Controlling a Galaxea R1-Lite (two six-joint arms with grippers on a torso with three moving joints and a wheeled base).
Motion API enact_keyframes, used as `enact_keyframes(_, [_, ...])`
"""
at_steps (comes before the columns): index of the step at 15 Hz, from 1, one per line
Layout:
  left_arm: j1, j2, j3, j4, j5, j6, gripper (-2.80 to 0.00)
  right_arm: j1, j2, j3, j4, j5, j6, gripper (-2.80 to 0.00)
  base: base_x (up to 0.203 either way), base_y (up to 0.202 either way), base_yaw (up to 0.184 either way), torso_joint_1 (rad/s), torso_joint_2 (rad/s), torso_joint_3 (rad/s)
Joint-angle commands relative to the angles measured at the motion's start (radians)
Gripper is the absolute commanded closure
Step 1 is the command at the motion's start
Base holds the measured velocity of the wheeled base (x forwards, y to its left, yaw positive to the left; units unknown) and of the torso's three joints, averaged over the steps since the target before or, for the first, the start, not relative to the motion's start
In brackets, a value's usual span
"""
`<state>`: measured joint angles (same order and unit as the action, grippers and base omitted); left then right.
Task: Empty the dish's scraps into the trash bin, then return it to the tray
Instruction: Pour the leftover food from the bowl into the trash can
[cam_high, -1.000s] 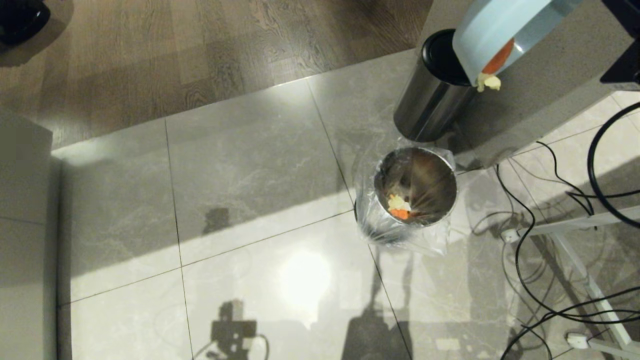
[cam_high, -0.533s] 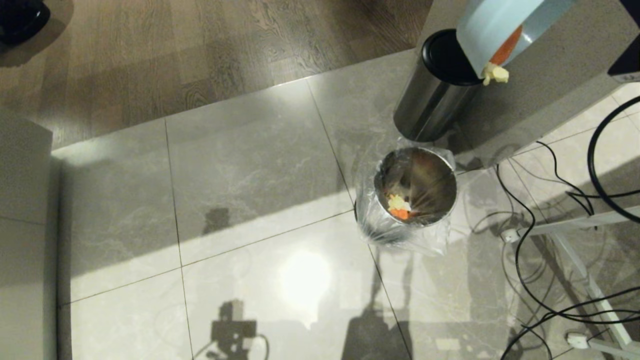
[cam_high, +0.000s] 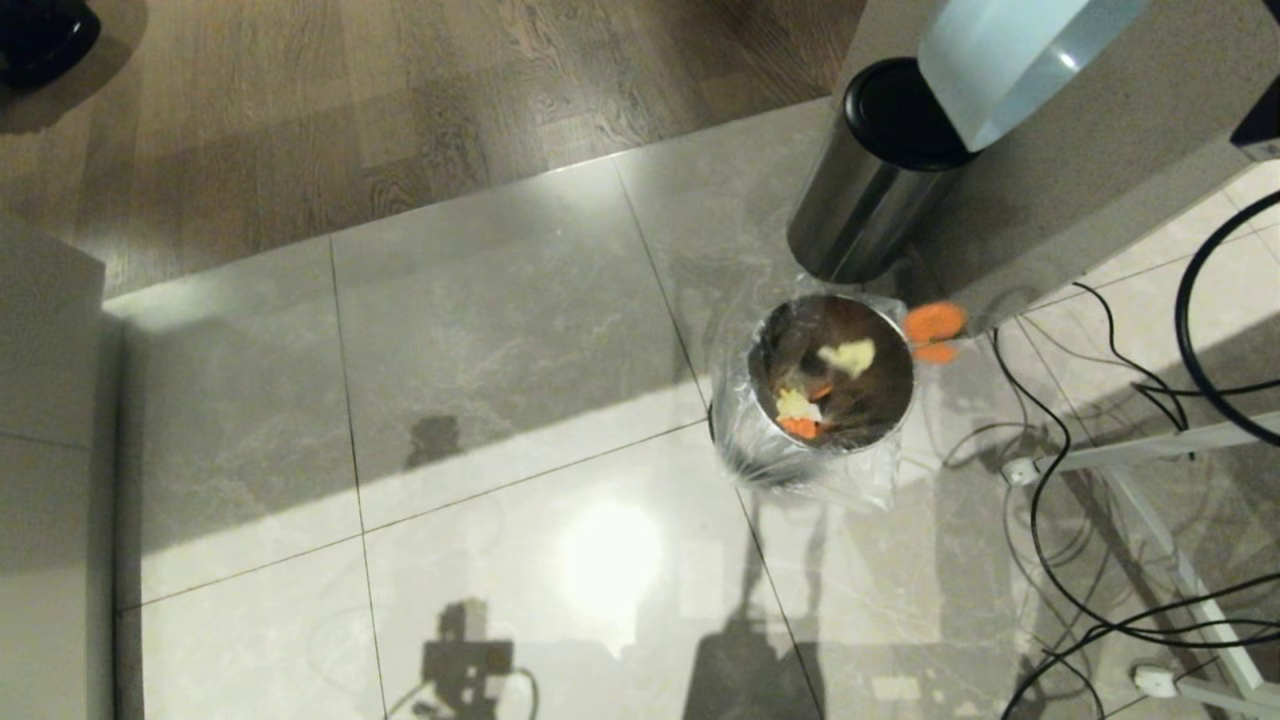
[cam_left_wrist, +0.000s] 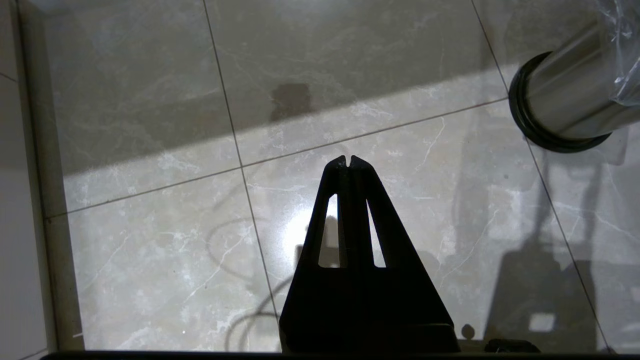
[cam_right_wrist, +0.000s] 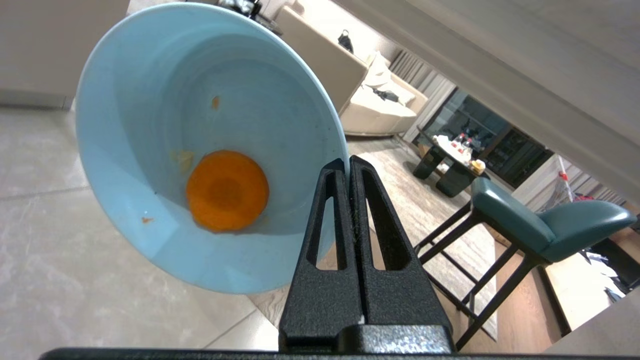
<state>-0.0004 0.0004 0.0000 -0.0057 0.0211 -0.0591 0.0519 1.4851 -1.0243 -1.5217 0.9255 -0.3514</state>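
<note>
The light-blue dish (cam_high: 1010, 60) hangs tipped steeply above the floor at the upper right, its rim pinched in my shut right gripper (cam_right_wrist: 348, 162). One orange slice (cam_right_wrist: 227, 190) still clings inside the dish (cam_right_wrist: 200, 125). Other scraps are in mid-fall. A pale yellow chunk (cam_high: 848, 355) is over the mouth of the trash bin (cam_high: 905, 395), and two orange slices (cam_high: 934, 322) are at the bin's right rim. More scraps (cam_high: 797, 415) lie inside the bin. My left gripper (cam_left_wrist: 348, 160) is shut and empty over the tiles, left of the bin's base (cam_left_wrist: 565, 105). The tray is out of view.
A steel cylinder with a black lid (cam_high: 870, 170) stands just behind the bin against a grey counter block (cam_high: 1100, 170). Black cables (cam_high: 1100, 480) and a white frame cross the floor to the right. A teal stool (cam_right_wrist: 525, 225) shows past the dish.
The dish has tipped further. The yellow chunk and an orange slice that hung at its lower rim have dropped off and now fall at the bin. The left arm has not moved.
</note>
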Motion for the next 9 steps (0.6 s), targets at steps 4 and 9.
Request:
enact_keyframes(4, [-0.001, 0.001, 0.000, 0.000, 0.000, -0.001, 0.00, 0.002, 0.004, -0.004, -0.048, 0.005, 0.005, 0.00, 0.000, 0.000, 0.000, 0.000, 0.00, 0.000])
enact_keyframes(9, [0.000, 0.001, 0.000, 0.000, 0.000, -0.001, 0.00, 0.002, 0.018, 0.015, -0.048, 0.006, -0.005, 0.00, 0.000, 0.000, 0.000, 0.000, 0.00, 0.000])
